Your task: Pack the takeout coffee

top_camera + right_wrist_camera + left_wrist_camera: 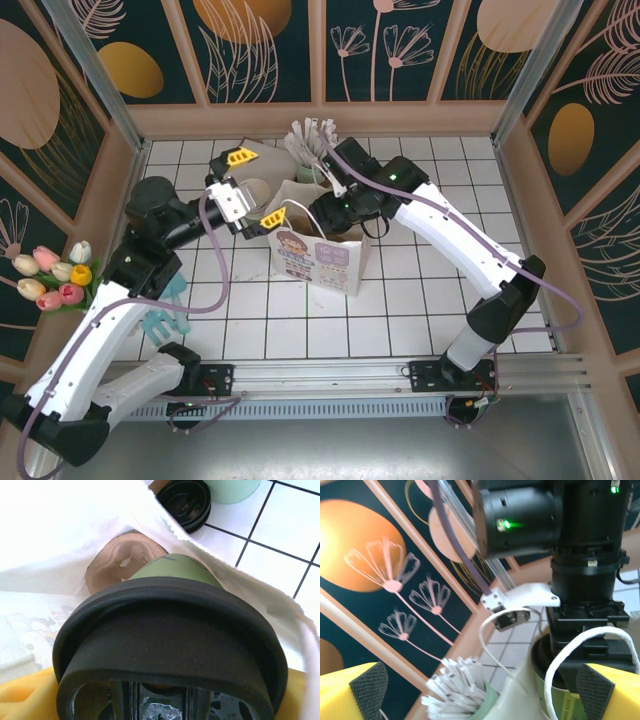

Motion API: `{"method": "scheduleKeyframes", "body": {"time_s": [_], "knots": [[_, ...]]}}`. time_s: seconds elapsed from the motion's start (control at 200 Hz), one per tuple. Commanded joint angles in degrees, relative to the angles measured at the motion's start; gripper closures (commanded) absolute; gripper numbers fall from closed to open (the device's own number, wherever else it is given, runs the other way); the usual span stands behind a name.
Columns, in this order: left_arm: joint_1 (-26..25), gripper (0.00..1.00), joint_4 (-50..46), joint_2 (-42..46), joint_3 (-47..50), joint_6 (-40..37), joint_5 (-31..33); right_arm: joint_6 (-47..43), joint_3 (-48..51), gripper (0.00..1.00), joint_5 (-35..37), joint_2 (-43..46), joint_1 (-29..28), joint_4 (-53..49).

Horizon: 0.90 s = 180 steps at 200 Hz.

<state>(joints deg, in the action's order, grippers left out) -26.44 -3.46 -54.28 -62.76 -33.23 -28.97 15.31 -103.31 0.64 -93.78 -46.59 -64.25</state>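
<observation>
The takeout coffee (170, 570), a dark green cup with a black lid (165, 630), is held in my right gripper (162, 697), which is shut on it near the top. The cup hangs in the mouth of a white paper bag (320, 262), above a brown item lying at the bag's bottom (117, 560). In the left wrist view the cup (565, 700) sits just behind the bag's rim and white handle (580, 640). My left gripper (256, 188) stands wide open at the bag's left side, its yellow fingers (350, 695) apart with nothing held.
A pale green cup of white wrapped sticks (310, 150) stands behind the bag. A stack of black lids (186, 502) lies next to it. A brown card (265, 160) lies at the back. Tulips (55, 275) and a teal object (165, 320) sit left.
</observation>
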Motion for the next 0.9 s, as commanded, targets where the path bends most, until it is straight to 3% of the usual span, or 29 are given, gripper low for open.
{"method": "scheduleKeyframes", "body": {"time_s": [0.0, 0.055, 0.12, 0.375, 0.46, 0.59, 0.651, 0.766, 0.896], "knots": [[0.8, 0.01, 7.1, -7.0, -2.4, 4.3, 9.8, -1.0, 1.3, 0.37, 0.7, 2.0, 0.3, 2.1], [0.8, 0.01, 5.7, -12.0, -6.6, 4.9, 13.1, -1.2, 1.6, 0.37, 0.7, 2.1, 0.3, 2.2], [0.8, 0.03, 0.5, -18.0, -12.2, 3.4, 11.3, -1.6, 1.7, 0.37, 0.7, 2.1, 0.3, 2.4], [0.8, 0.17, -16.1, -27.7, -22.1, -7.8, -14.0, -1.8, 1.9, 0.38, 1.1, 1.8, 0.3, 2.7], [0.8, 0.18, -14.7, -27.9, -20.8, -9.2, -19.0, -1.7, 1.8, 0.37, 0.9, 1.9, 0.3, 2.6], [0.8, 0.25, -10.6, -29.9, -20.8, -7.7, -20.1, -1.8, 1.5, 0.37, 0.6, 1.8, 0.3, 2.6], [0.8, 0.36, -11.7, -31.8, -22.8, -7.7, -21.8, -1.8, 1.4, 0.37, 0.7, 1.9, 0.3, 2.5], [0.8, 0.72, -9.8, -33.7, -23.6, -5.6, -21.6, -1.9, 1.1, 0.37, 1.3, 2.1, 0.3, 2.6], [0.8, 0.89, -4.8, -31.1, -18.3, -3.7, -19.6, -0.6, 0.1, 0.38, 2.5, 2.1, 0.5, 2.6]]}}
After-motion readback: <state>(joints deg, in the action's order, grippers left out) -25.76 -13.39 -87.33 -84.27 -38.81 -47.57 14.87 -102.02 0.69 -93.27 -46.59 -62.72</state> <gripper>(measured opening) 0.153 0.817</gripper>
